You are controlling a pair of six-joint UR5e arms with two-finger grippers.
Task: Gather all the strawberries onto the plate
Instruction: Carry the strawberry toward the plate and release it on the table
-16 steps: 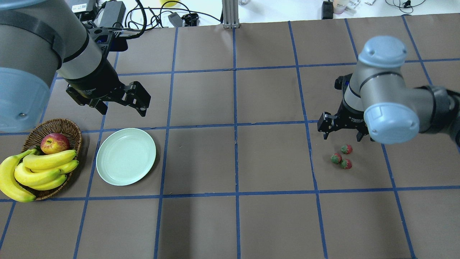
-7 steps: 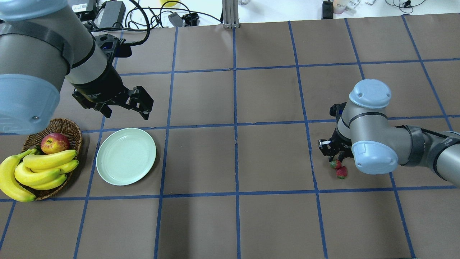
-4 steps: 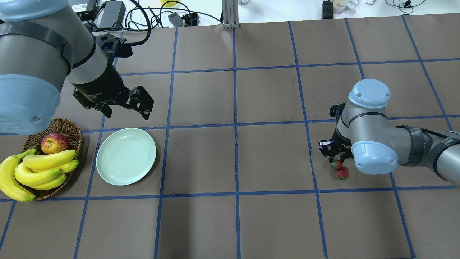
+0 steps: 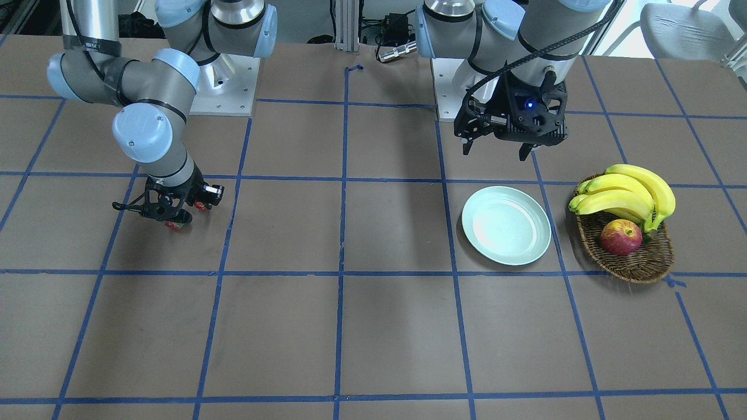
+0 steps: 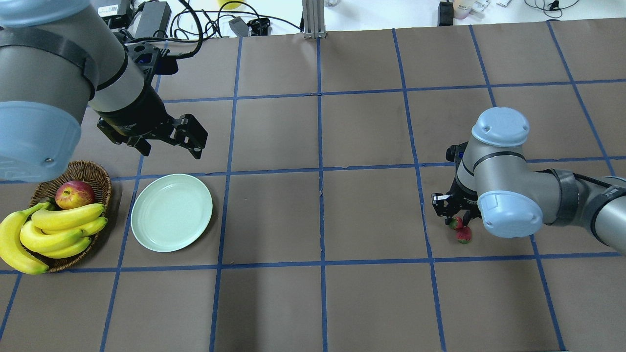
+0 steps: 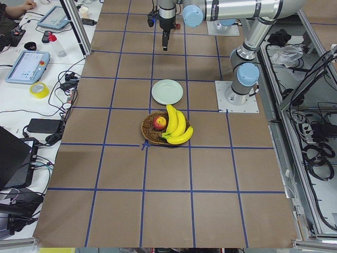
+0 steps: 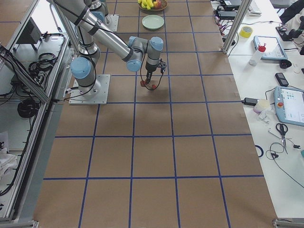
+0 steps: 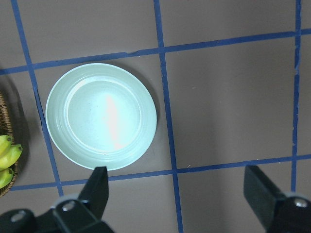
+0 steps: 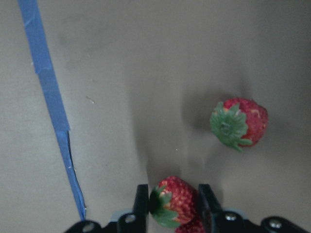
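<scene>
Right gripper (image 9: 172,194): jaws set narrow and pressed against both sides of one small red toy strawberry with a green leafy cap (image 9: 171,200). Whether this strawberry is clear of the surface cannot be determined. A second strawberry (image 9: 240,122) lies just beside the jaws, apart from them, with its cap facing the gripped one. A third strawberry (image 9: 193,227) shows only as a red sliver at the frame edge, directly against the gripped one.

All three are on the robot's right side of the brown paper-covered table with a blue tape grid (image 5: 274,220).

Left gripper (image 8: 180,194): jaws spread wide and holding nothing. It is raised above the table near the round pale mint-green plate (image 8: 101,116). The plate sits on the robot's left side, well apart from the strawberries.

Just beside the plate, on its outer side, stands a brown woven wicker basket (image 5: 93,171). The basket holds a bunch of yellow bananas (image 5: 58,230) and a red-yellow apple (image 5: 74,194).
</scene>
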